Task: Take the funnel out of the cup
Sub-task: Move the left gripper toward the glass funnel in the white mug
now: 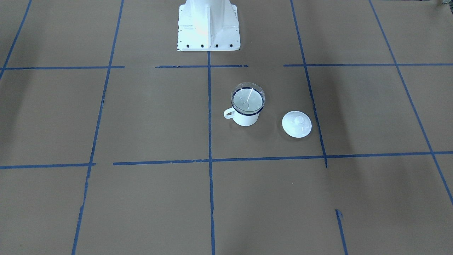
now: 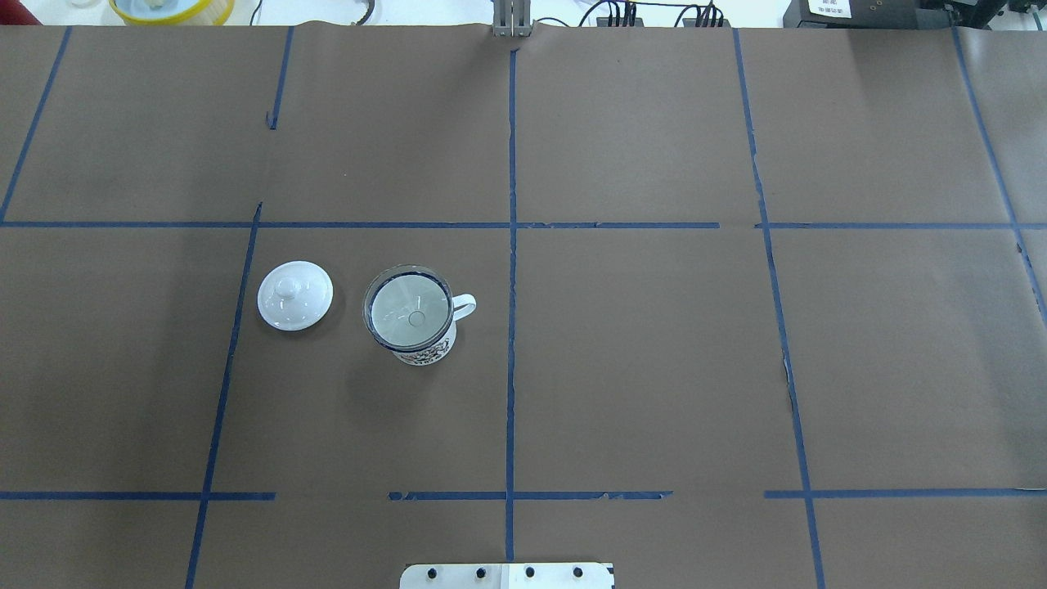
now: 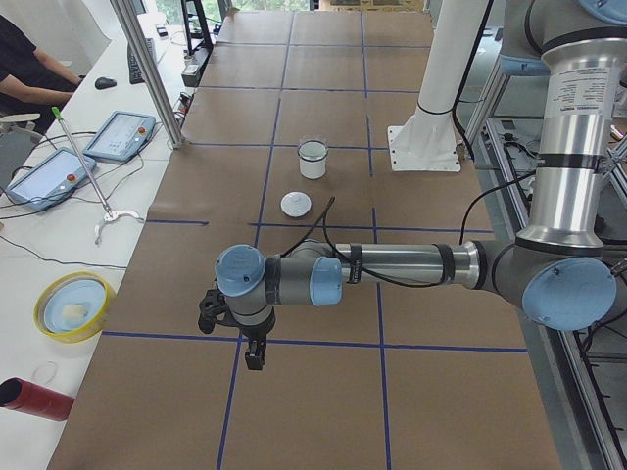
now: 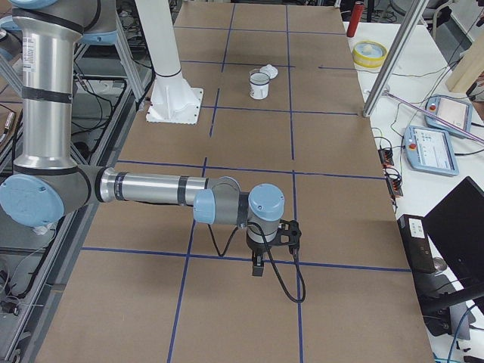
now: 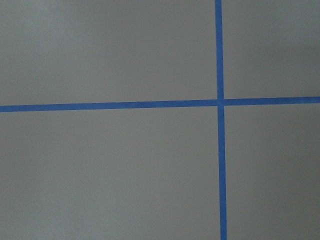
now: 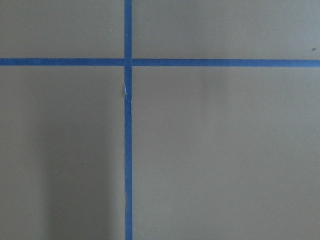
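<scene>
Funnel (image 2: 407, 309) seated in the mouth of the cup (image 1: 246, 119), clear top standing up above the dark blue rim, spout down inside. Cup upright on the brown paper-covered table (image 2: 654, 368), on the robot's left of the centre tape line (image 2: 512, 245), handle pointing toward that line. White lid (image 2: 295, 295) lies flat on the paper near the cup on its far-left side, not touching it. Left gripper (image 3: 253, 357) hangs pointing down over the table's left end, well apart from the cup; right gripper (image 4: 259, 266) likewise at the right end. Cannot tell for either whether its fingers are spread or pressed together. Both wrist cameras show only paper and crossing tape.
</scene>
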Motion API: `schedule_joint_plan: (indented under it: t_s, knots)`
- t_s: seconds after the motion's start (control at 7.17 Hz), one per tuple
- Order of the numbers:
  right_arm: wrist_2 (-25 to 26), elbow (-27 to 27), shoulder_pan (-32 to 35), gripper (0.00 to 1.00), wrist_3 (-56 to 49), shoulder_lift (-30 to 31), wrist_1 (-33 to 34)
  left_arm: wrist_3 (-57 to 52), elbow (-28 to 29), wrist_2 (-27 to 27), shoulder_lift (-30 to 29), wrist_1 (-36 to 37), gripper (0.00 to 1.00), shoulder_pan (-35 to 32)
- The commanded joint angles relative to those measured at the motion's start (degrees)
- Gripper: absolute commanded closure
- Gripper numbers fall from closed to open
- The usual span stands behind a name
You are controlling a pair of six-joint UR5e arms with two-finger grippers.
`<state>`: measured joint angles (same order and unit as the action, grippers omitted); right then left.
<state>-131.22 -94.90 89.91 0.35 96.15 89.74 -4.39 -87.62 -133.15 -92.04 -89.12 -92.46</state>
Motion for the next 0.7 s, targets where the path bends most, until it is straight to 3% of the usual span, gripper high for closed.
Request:
schedule_joint_plan:
  t_s: [0.0,0.28,0.56]
  knots:
    - [0.0,0.0,0.0,0.00,0.0,0.0,0.0,0.1,-1.1,0.2,0.4,0.1,0.00,-0.1]
    - [0.0,0.0,0.0,0.00,0.0,0.0,0.0,0.9,-2.0,0.3,-0.7,0.3,0.00,0.1]
    - [0.0,0.0,0.0,0.00,0.0,0.0,0.0,4.1,-9.8,0.5,-0.7,2.8,0.00,0.7]
